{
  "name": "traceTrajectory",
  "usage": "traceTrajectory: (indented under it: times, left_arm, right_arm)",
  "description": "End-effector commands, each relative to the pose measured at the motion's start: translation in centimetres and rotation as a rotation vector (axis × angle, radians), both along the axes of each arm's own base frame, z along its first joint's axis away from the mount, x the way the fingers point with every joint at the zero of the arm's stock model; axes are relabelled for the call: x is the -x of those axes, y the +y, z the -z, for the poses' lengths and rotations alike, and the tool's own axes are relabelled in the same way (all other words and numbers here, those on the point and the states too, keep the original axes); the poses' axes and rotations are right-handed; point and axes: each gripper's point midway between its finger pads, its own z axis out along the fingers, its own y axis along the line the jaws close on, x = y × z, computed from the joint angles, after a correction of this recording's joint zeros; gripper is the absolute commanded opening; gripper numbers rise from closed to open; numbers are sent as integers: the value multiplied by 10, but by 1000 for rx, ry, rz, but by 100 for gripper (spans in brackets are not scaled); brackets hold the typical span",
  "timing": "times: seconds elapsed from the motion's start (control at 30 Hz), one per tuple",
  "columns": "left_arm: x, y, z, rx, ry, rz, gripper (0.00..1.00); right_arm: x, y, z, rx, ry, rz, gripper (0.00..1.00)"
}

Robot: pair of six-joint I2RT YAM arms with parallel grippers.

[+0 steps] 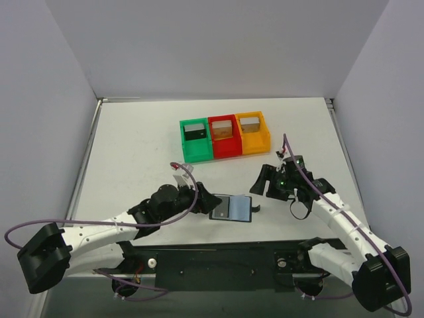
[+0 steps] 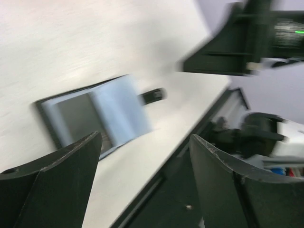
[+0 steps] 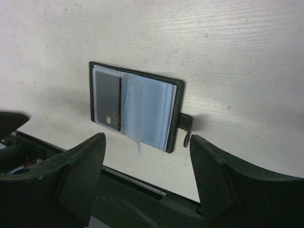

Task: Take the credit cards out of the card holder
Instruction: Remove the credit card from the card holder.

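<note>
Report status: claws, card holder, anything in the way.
Left claw open, empty, beside card holder. Right claw open, empty, hovering off it. Holder lying open, dark card in sleeve. Bins behind, not obstructing.

The card holder (image 1: 232, 208) lies between the left hand (image 1: 209, 201) and right hand (image 1: 263, 181), bins (image 1: 224, 137) behind it

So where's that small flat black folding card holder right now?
From above, the card holder lies open on the white table, near its front edge, between the left gripper and the right gripper.
</note>
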Motion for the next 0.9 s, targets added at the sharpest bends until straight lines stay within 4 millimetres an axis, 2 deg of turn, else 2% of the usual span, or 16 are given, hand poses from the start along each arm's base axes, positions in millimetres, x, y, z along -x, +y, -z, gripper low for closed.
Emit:
traceTrajectory:
  times: [0.0, 0.03, 0.07, 0.1, 0.13, 0.3, 0.43, 0.53, 0.6, 0.87]
  left_arm:
    - [-25, 29, 44, -66, 110, -127, 84]
    - [-30, 25, 41, -57, 96, -122, 82]
    - [-32, 23, 52, -84, 115, -119, 82]
    - [-31, 17, 49, -71, 117, -94, 80]
    - [-30, 13, 60, -92, 140, -75, 79]
    - [-34, 5, 73, -59, 178, -70, 72]
    - [-35, -2, 77, -49, 186, -50, 60]
    - [-36, -6, 80, -59, 192, -39, 49]
    - [-36, -7, 83, -64, 198, -39, 45]
    - [-37, -5, 101, -101, 226, -52, 38]
  right_arm:
    - [6, 28, -21, -78, -75, -89, 65]
    - [11, 37, -23, -91, -76, -119, 64]
    - [10, 43, -26, -104, -92, -132, 63]
    - [16, 53, -27, -119, -83, -162, 62]
    - [14, 60, -28, -136, -97, -175, 58]
    - [23, 90, -9, -187, -19, -225, 37]
    - [24, 102, 9, -190, 18, -243, 27]
    - [23, 107, 17, -204, 37, -243, 24]
    - [23, 107, 23, -197, 49, -242, 24]
    - [22, 109, 43, -195, 75, -241, 25]
